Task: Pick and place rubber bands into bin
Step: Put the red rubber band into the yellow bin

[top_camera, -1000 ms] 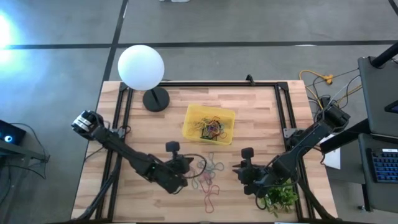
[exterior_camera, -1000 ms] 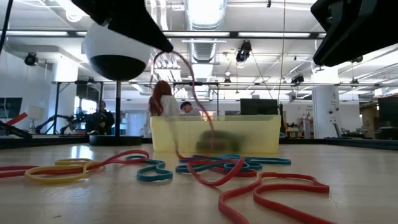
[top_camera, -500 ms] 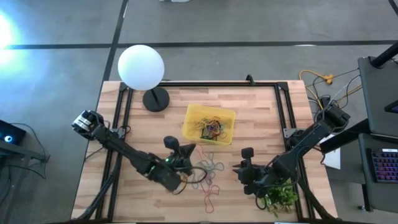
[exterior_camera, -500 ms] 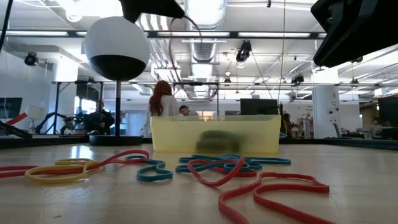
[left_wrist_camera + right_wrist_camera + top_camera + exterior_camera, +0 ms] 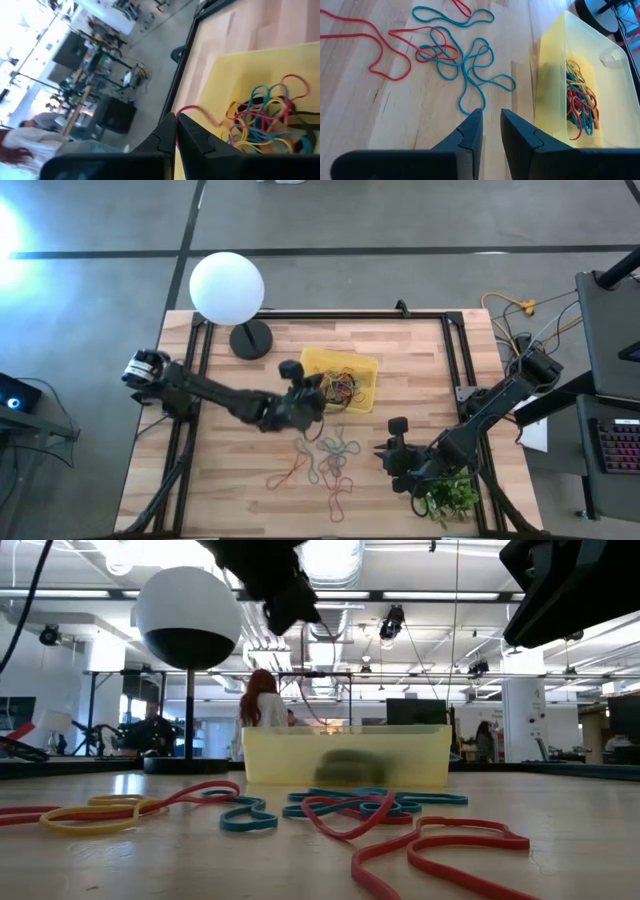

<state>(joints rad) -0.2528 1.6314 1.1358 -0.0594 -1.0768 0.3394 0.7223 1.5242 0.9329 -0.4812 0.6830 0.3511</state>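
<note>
The yellow bin [image 5: 312,361] stands at the middle of the table with a tangle of rubber bands [image 5: 267,117] inside. Several loose rubber bands [image 5: 330,460] in red, blue and yellow lie flat on the wood near the front. My left gripper [image 5: 314,400] hovers over the bin's near left corner, shut on a red rubber band [image 5: 200,112]. My right gripper [image 5: 491,125] stands off to the right of the loose bands [image 5: 465,65], its fingers a narrow gap apart with nothing between them. My left gripper pinches the red band's one end [image 5: 184,109] between its two fingertips. The fingers reach nearly level from the table's left toward the bin. The band is lifted clear of the table and trails slack from the tips over the bin's near left edge.
A white globe lamp [image 5: 227,288] on a black base stands at the far left corner. A small green plant [image 5: 450,495] sits at the near right, beside my right arm. Black frame rails [image 5: 455,350] run along the table's far, left and right sides.
My left gripper has risen and swung from the left side of the loose bands toward the far edge and the bin, rolling its wrist. It stayed shut on the red band, whose lower end has lifted off the table and now hangs free.
</note>
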